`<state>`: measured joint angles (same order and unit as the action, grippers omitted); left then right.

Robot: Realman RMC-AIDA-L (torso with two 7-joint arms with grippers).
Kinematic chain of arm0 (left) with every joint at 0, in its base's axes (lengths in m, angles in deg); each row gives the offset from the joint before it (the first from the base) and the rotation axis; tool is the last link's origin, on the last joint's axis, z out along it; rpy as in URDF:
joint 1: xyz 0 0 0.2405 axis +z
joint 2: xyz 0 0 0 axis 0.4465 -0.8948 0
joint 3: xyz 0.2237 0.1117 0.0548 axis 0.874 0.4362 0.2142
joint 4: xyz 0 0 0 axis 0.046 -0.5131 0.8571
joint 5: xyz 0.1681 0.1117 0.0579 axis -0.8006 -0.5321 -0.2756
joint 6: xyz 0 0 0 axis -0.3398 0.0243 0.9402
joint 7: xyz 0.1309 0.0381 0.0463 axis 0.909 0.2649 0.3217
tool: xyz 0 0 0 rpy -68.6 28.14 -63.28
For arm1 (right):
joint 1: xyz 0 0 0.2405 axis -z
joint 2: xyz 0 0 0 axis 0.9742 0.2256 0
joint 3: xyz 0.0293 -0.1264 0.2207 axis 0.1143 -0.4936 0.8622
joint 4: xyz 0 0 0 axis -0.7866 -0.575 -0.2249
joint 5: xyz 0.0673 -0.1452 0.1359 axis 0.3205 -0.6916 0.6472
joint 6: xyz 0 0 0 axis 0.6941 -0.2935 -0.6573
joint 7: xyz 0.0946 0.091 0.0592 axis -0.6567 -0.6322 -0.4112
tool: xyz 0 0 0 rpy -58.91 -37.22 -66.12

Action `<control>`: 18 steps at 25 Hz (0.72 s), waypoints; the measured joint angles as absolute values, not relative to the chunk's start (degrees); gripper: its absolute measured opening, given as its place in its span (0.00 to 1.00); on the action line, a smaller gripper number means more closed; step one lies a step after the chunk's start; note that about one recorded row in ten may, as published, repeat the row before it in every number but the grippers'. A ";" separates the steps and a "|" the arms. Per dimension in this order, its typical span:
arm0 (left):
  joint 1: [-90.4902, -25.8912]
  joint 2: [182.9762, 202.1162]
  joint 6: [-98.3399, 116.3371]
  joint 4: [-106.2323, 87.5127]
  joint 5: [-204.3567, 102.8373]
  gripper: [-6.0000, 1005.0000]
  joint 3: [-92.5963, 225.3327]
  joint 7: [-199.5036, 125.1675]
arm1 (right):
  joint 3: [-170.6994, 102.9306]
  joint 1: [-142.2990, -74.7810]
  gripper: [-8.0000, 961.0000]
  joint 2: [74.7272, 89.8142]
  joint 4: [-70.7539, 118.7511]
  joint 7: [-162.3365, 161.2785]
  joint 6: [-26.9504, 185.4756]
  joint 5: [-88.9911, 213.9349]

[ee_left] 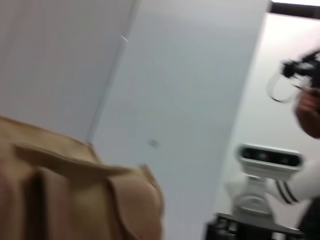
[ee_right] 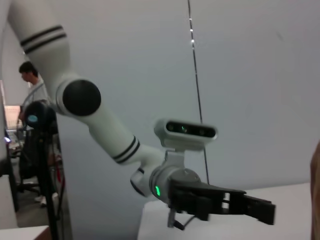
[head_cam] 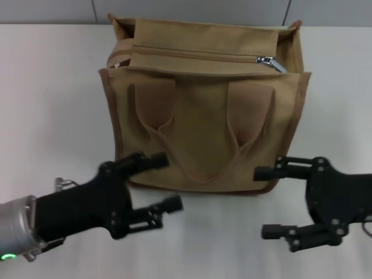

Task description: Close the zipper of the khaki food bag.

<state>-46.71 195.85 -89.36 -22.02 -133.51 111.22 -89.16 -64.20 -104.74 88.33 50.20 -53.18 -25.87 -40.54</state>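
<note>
— On the pale table [head_cam: 52, 104], where does the khaki food bag [head_cam: 203, 122] sit, and which way does it run?

— It stands upright toward the far edge, near the grey wall panels [head_cam: 192, 10], with its broad front panel facing the robot. Its long axis goes side to side. The zipper [head_cam: 197, 56] follows that same line across the top, and its silver pull tab [head_cam: 271, 62] sits at the robot's right end, tilted down toward the corner.

— What is it made of?

— Matte canvas, boxy, with darker brown edging along the seams. One darker tan handle hangs down the front in a loop, each end sewn on with a rounded patch. The zipper tape is the same khaki cloth; only the tab is shiny metal.

— And the grippers?

— Both are black and angular, hovering near the bag's front lower edge, touching nothing. The left gripper [head_cam: 156, 182] is on a grey metal wrist with a green light, fingers spread. The right gripper [head_cam: 268, 202] is by the bag's right lower corner, fingers also wide apart.

— Do the wrist cameras add anything?

— The left wrist view shows a blurred part of the bag's top and handle against the wall. The right wrist view shows the left arm [ee_right: 100, 120], white with black bands, its gripper seen side-on, which the head view mostly cuts off.
</note>
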 joint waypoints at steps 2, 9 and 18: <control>-47.26 195.80 -89.44 -22.01 -134.74 0.81 111.40 -89.30 | -65.02 -104.64 0.87 88.42 47.20 -51.20 -21.87 -40.76; -47.55 195.32 -89.56 -23.19 -138.13 0.81 111.38 -89.55 | -67.16 -104.91 0.87 88.54 44.20 -49.83 -16.47 -40.85; -47.55 194.19 -89.65 -25.35 -141.46 0.81 111.11 -91.30 | -67.06 -105.03 0.87 88.65 43.16 -49.43 -14.67 -40.47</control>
